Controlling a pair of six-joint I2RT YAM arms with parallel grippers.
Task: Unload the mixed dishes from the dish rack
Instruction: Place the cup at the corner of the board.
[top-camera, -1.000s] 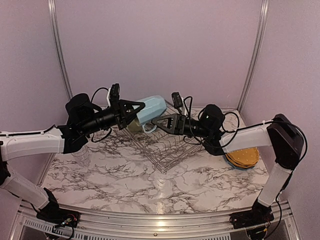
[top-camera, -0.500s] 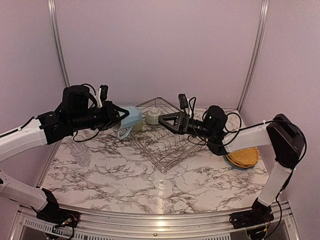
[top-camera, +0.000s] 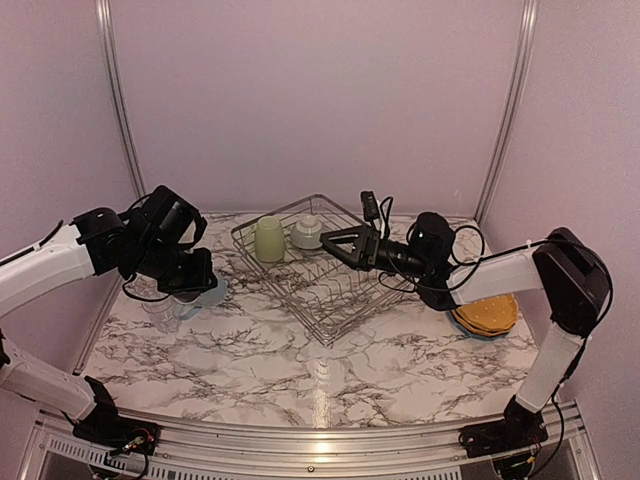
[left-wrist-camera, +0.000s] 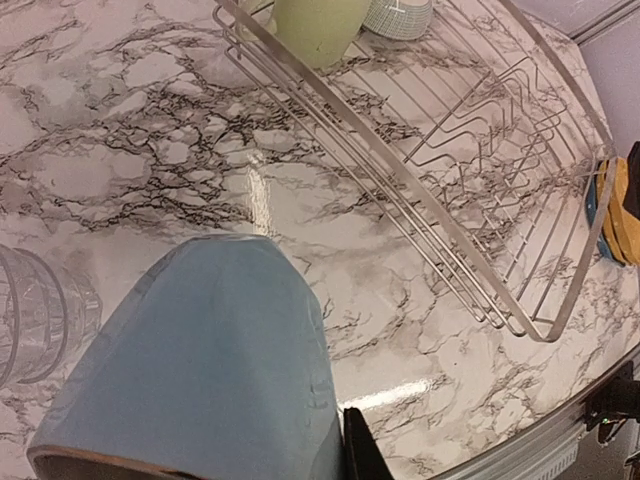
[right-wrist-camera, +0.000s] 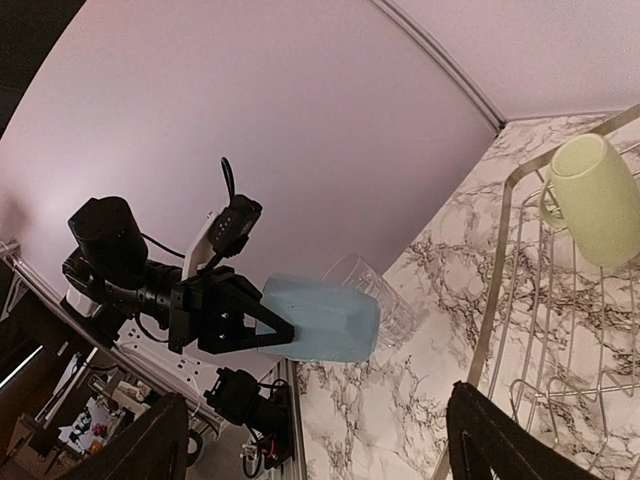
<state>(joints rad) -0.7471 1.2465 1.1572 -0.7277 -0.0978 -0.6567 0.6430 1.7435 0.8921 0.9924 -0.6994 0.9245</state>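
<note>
tabletop (top-camera: 300, 370): glossy marble-look surface; you'll catch glare on it.
dish rack (top-camera: 330, 300): bare metal wire, bright and shiny.
light blue mug (left-wrist-camera: 200, 360): smooth, matt to your eye.
clear glass (left-wrist-camera: 35, 310): transparent, ribbed wall.
pale green cup (top-camera: 269, 240): smooth, faint sheen.

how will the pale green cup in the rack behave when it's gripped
Probably rigid and slick: the pale green cup looks glossy and hard, so the jaws may slip unless closed squarely. It appears to sit mouth-down in the dish rack, so likely steady until lifted. What looks like a side handle could catch a wire or tip it off-centre.
</note>
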